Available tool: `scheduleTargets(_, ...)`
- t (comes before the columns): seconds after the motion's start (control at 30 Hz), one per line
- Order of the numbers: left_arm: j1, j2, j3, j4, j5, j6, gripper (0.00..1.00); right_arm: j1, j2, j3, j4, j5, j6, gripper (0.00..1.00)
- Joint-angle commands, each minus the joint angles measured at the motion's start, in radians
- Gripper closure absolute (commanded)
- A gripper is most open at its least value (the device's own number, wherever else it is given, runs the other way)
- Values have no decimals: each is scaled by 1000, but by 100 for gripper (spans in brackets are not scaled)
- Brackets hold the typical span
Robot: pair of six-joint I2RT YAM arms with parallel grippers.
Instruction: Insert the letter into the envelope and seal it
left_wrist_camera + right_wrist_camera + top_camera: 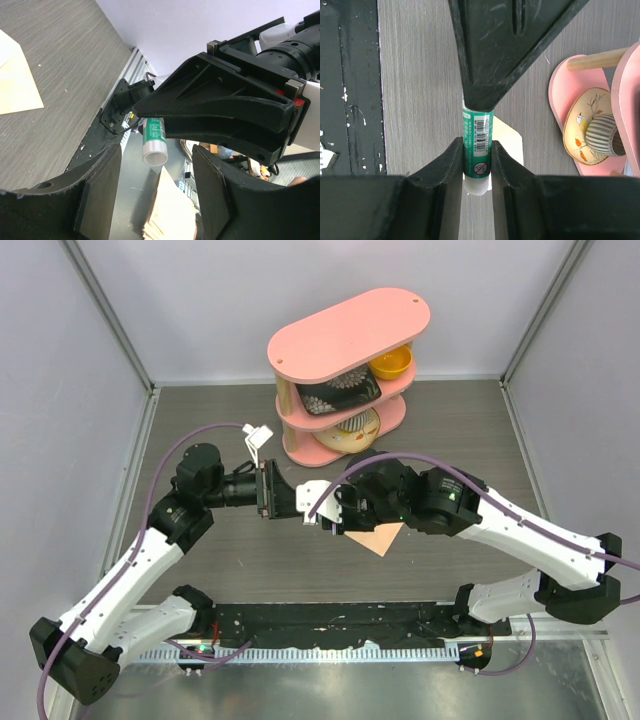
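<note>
Right wrist view: nearest me, the right claw [477, 150] is clamped narrow on a white plastic glue stick with a green label [477, 127]. It is a smooth, hard cylinder held across its middle by matte black fingers.

In the left wrist view, the left claw [156, 165] stands wide. The tube's white end sits between its fingers and touches neither. I cannot tell whether that end is the cap or the base.

I judge the step in hand to be taking hold of that end, probably to uncap the glue for sealing. I would centre the left claw on the white end and close squarely across the tube. Then I would pull straight along its axis while the right claw holds firm. Slick plastic could twist or slip if it is pinched off-centre.

Below the right claw lies the flat peach-tan paper envelope [380, 538] on the grey wood-grain tabletop [420, 75], with one corner showing past the claw. I cannot make out the letter as a separate sheet. I suspect it is already inside, but the claw hides most of the paper.

Well beyond both claws stands a glossy pink oval three-tier shelf [350, 330] with pale wooden posts, holding crockery.
</note>
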Motion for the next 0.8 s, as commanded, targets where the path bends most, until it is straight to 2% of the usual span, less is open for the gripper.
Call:
scheduleTargets(0.0,-17,3,-14,65,32,-23,39,10,13,21,41,21,-5,99)
scheduleTargets(0.2,-26,11,-23,31,38,19,51,14,25,33,39,24,7,99)
scheduleTargets(0.33,-26,12,6,-32,36,142,60,13,31,55,31,-6,22,99)
scheduleTargets(0.4,-26,5,26,-50,42,199,71,13,34,69,12,-43,45,99)
scheduleTargets(0.47,-26,-17,38,-49,50,313,86,13,50,84,-21,-146,57,99)
scheduleTargets(0.5,-28,-30,41,-50,59,365,90,13,57,99,-48,-186,79,99)
scheduleTargets(0.53,-33,-58,44,-50,71,426,92,13,74,110,-62,-282,91,99)
scheduleTargets(0.57,-37,-78,46,-70,84,623,93,13,82,119,-77,-328,106,99)
scheduleTargets(0.63,-55,-124,40,-115,93,846,94,11,103,141,-94,-422,174,99)
scheduleTargets(0.67,-60,-173,25,-148,102,1054,94,10,117,144,-94,-497,195,99)
scheduleTargets(0.77,-79,-279,-24,-185,128,1345,94,5,154,150,-96,-609,258,99)
